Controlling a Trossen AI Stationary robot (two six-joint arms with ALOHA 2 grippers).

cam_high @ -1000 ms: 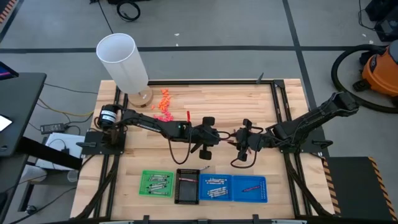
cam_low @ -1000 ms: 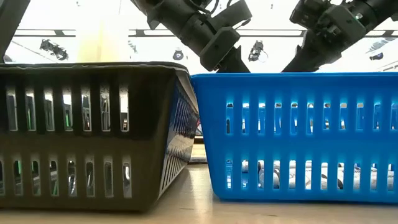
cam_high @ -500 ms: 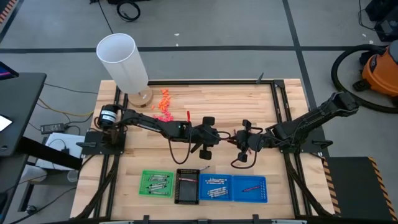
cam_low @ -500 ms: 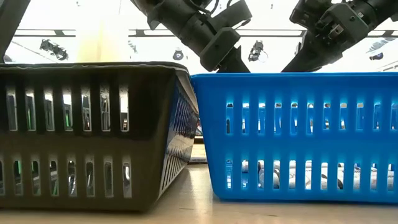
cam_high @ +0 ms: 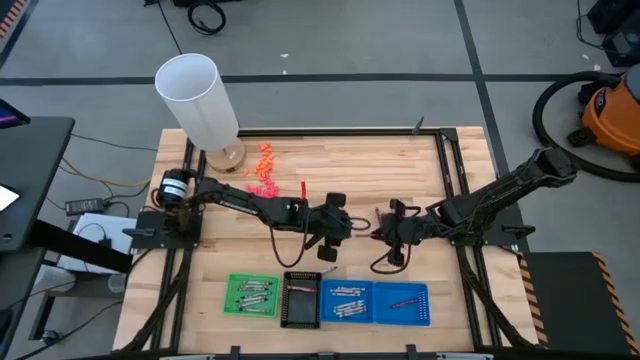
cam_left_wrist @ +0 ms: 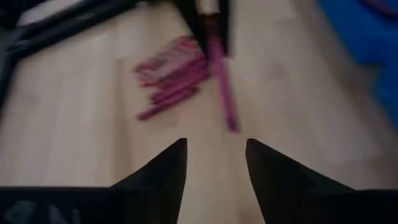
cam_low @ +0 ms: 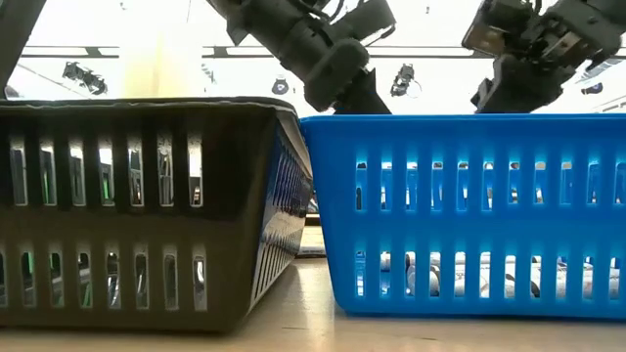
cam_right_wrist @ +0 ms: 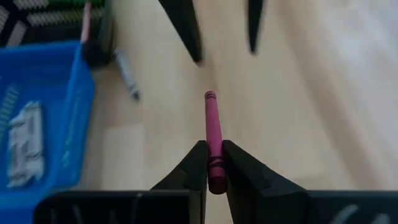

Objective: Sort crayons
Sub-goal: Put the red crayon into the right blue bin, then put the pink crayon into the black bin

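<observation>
Since a second ago the two arms have drawn slightly apart over the middle of the table: the left gripper (cam_left_wrist: pixel 214 155) has let go and stands open and empty, while the right gripper (cam_right_wrist: pixel 211 163) is now pinched on the magenta crayon (cam_right_wrist: pixel 212 138) by its end. A crayon like that looks light, stiff and waxy, likely to snap or slip; a hold nearer the middle would be steadier. A pile of magenta crayons (cam_left_wrist: pixel 171 74) lies on the wood beyond. In the low view the blue tray (cam_low: pixel 469 215) hides both fingertips
</observation>
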